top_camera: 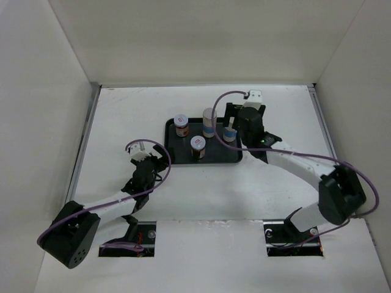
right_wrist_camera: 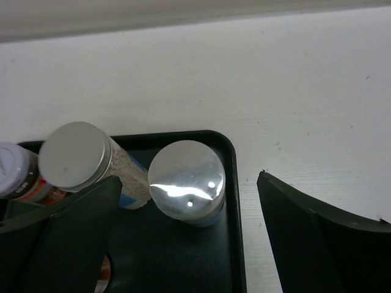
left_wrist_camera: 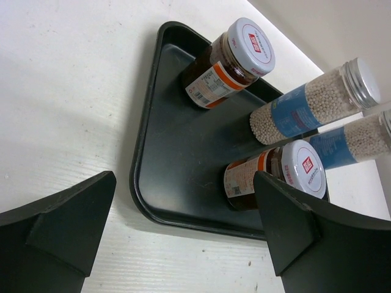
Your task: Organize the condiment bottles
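All the condiment bottles stand on a black tray (top_camera: 217, 155). Two dark jars with red-marked white lids (top_camera: 181, 124) (top_camera: 198, 146) are at its left and front. Two taller pale ones with blue bands (top_camera: 209, 121) (top_camera: 230, 133) are at the back right. My right gripper (right_wrist_camera: 189, 177) hangs open above the right-hand pale bottle's silver cap (right_wrist_camera: 186, 180), a finger on either side and clear of it. My left gripper (left_wrist_camera: 184, 177) is open and empty, low over the table off the tray's front left corner (left_wrist_camera: 143, 195). It faces the nearer dark jar (left_wrist_camera: 269, 177).
White walls close the table on the left, back and right. The tray's raised rim (right_wrist_camera: 235, 183) runs just inside my right gripper's right finger. White table surface (top_camera: 122, 122) lies left of the tray and in front of it.
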